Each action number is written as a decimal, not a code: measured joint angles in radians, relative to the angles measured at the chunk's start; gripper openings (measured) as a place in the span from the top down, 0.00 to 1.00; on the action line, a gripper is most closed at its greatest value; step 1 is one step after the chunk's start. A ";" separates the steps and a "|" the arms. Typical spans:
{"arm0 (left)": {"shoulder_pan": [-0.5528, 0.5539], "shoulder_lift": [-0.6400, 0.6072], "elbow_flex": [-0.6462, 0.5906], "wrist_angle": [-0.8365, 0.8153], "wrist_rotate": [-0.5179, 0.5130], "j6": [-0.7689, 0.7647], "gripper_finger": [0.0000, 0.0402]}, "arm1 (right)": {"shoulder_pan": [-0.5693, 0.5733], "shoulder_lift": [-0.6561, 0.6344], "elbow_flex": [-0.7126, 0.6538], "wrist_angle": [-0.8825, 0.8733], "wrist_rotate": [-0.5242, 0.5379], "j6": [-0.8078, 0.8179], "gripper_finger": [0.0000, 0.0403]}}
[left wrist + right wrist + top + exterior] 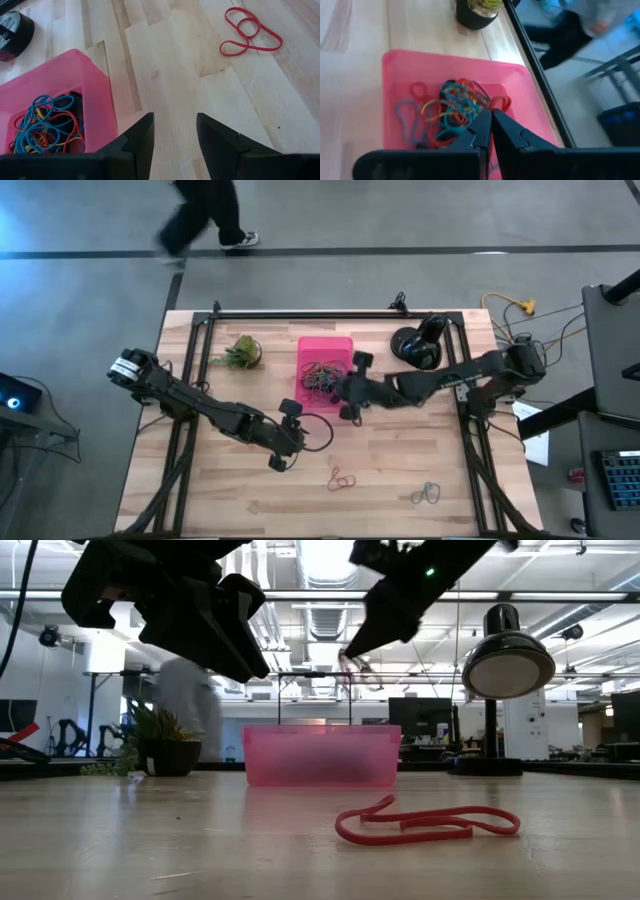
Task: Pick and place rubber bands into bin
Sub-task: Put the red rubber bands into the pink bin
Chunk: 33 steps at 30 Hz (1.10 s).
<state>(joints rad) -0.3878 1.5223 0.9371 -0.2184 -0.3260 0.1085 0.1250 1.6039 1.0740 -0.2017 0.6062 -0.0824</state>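
Observation:
The pink bin [325, 345] stands at the table's far middle with a tangle of coloured rubber bands [320, 378] inside. My right gripper [335, 388] hovers above the bin's right side, shut on a small red rubber band [501, 102]. My left gripper [175, 120] hangs open over bare wood near the bin's near side [285, 442], nothing between its fingers. A red rubber band [342, 478] lies flat on the table toward the near edge, and a grey-green band [427, 494] lies to its right. My right gripper pinches a red rubber band [500, 104] at its fingertips, which slant down from the table's right side. The band shows as a small loop [349, 664] hanging just below the tips, lifted clear above the bin. The fingers hide the exact spot pinched.
A small potted plant [240, 352] stands left of the bin. A round black object [418, 345] sits to its right. A black rail [330, 312] runs along the far edge. A person [205, 215] walks on the floor beyond the table.

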 joint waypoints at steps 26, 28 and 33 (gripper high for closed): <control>-0.001 0.000 -0.006 0.015 0.001 0.000 0.67 | -0.186 0.033 -0.001 0.017 -0.396 0.028 0.60; -0.003 0.000 -0.006 0.041 0.007 0.002 0.67 | -0.149 -0.004 -0.001 -0.044 -0.397 0.028 0.58; -0.020 0.013 -0.006 0.146 0.089 0.031 0.67 | -0.007 -0.109 -0.001 -0.220 -0.401 0.084 0.58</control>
<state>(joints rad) -0.4082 1.5351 0.9310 -0.0727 -0.2367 0.1400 0.1178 1.4950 1.0733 -0.4217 0.2050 0.0020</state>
